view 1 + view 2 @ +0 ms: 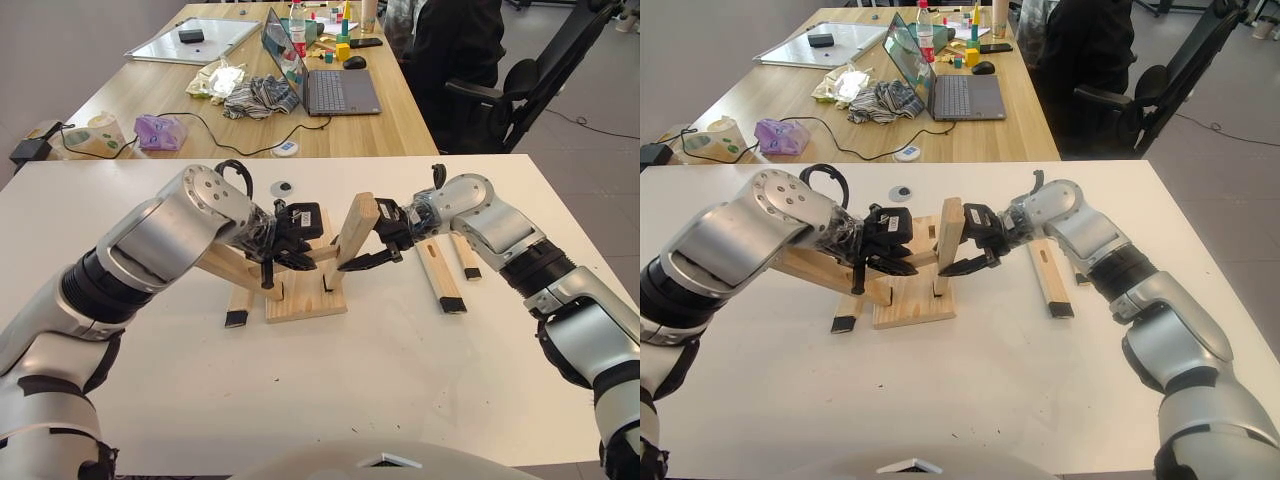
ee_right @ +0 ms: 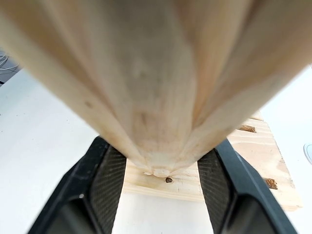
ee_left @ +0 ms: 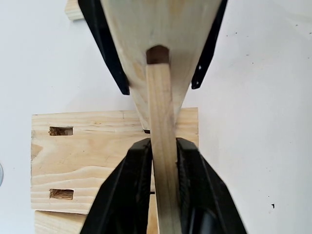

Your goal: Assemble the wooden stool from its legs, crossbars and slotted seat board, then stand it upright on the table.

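- The seat board (image 1: 305,300) lies flat around the middle of the surface (image 1: 400,380), slots facing up. It looks like stiff, light softwood and will probably slide under sideways pushes unless pressed down.
- One leg (image 1: 355,230) stands tilted on the board. The right end effector (image 2: 161,168) is pinching it across its flat faces partway up. That seems a sound grip, since the bare wood should not slip much against the ribbed pads.
- The left end effector (image 3: 164,148) is pressed together on a thin crossbar (image 3: 161,107), whose far end sits at the hole in that leg. The bar is slender and could snap or jam if levered, so I would hold it close to the joint and push straight along its length.
- Count: one seat board and one crossbar that I can make out.
- Five legs in all: the held one, a second leg (image 1: 240,300) leaning at the board's left side, a loose one lying flat at the board's left, and two loose legs (image 1: 440,278) (image 1: 465,255) lying flat between the board and the surface's right edge.
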You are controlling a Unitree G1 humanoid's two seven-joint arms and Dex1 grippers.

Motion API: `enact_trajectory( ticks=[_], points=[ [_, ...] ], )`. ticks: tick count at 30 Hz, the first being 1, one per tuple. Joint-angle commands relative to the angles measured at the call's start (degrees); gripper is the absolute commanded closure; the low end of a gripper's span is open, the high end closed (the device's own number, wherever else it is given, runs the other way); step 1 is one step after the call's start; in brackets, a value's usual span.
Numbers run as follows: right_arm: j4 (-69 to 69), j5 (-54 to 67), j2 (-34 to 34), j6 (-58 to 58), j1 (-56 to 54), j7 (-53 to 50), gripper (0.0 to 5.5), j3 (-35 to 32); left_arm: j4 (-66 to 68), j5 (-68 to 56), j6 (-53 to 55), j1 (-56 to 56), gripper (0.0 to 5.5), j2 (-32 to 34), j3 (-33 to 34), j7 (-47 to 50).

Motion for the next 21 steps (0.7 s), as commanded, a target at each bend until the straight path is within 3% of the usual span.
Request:
enact_trajectory(
  ticks=[1,10,15,18,21],
  points=[
    [2.69,-29.57,-6.86,16.48,11.47,18.19,3.45,36.97,-6.63,-0.27,-3.61,0.76,4.93,-0.06,-6.31,-4.07],
    [4.57,-30.76,-6.18,15.69,11.98,18.15,3.45,36.97,-10.60,-1.62,-3.81,2.92,4.93,0.28,-6.00,-5.16],
    [3.23,-28.73,-4.85,16.91,12.67,17.60,3.45,33.61,-4.96,-0.79,-2.68,2.95,4.93,-2.15,-2.91,-2.06],
    [2.64,-28.05,-5.62,16.83,13.08,17.64,3.45,33.10,-1.87,-1.97,-1.20,2.22,4.11,-3.71,0.48,-0.97],
    [2.81,-27.49,-5.71,17.04,13.42,17.38,3.45,32.84,-0.46,-3.48,0.79,1.09,4.08,-4.87,2.74,-0.71]
  ],
)
